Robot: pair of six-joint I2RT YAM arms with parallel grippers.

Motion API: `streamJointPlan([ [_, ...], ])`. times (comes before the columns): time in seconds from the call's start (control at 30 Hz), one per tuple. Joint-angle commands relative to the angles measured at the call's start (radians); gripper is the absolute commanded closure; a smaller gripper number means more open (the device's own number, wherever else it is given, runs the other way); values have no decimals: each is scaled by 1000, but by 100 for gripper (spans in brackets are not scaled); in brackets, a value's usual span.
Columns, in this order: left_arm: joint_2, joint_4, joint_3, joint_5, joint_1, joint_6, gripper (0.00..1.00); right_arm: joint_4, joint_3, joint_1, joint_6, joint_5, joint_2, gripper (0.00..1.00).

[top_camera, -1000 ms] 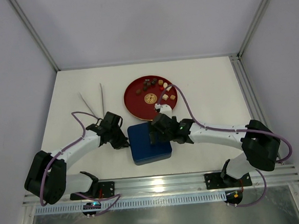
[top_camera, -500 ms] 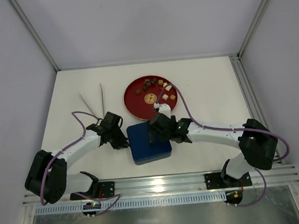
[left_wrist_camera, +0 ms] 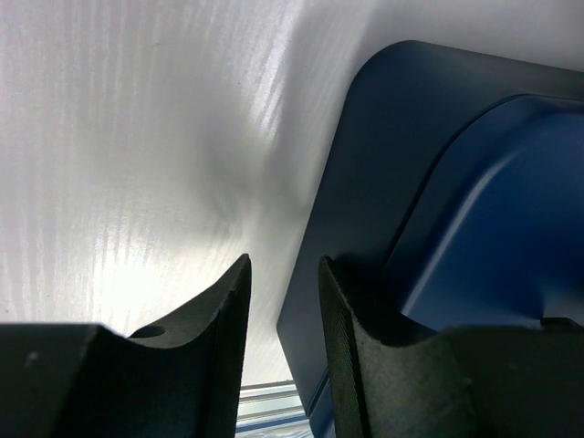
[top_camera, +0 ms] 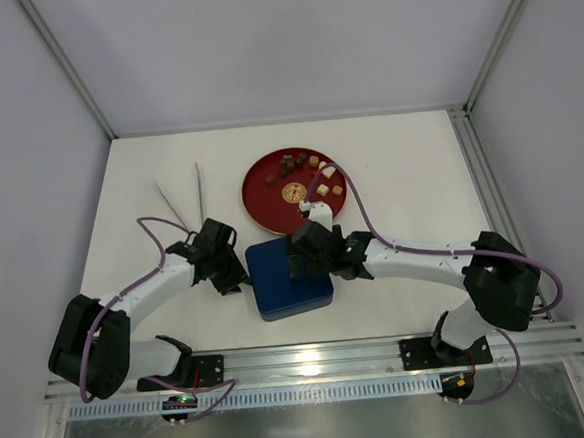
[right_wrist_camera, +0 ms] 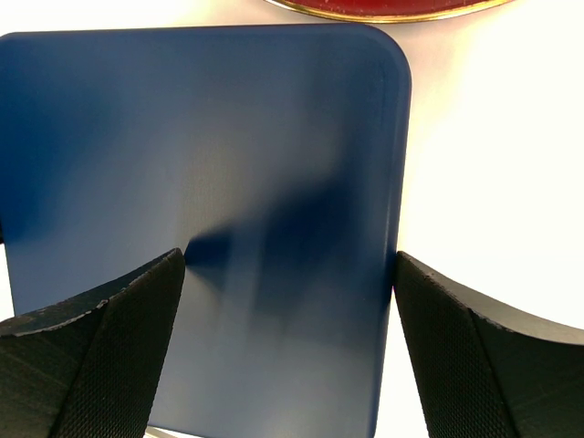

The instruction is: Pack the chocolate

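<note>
Right claw (right_wrist_camera: 289, 265) spread wide over the dark blue square lid (top_camera: 285, 292), left claw (left_wrist_camera: 285, 265) barely parted at its edge — tiny brown-and-cream chocolate cubes (top_camera: 301, 166) lie beyond on the round red plate (top_camera: 263, 196).

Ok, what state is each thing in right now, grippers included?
red plate, flat on the table.
chocolate, loose on the plate, unpacked.
blue lid, on its box on the table.
left gripper, slightly open, empty, at the lid's edge.
right gripper, wide open over the lid.
</note>
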Motion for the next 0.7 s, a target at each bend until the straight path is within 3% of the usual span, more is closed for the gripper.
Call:
streamJointPlan([
  [0.0,-42,45,49,45,12,17,63,36,0,23,15,-38,44,7],
  [0.27,-90,0,57,45,41,50,51,40,-8,23,18,-41,53,7],
  [0.67,-136,-49,63,30,90,65,49,37,-8,21,20,-38,54,7],
])
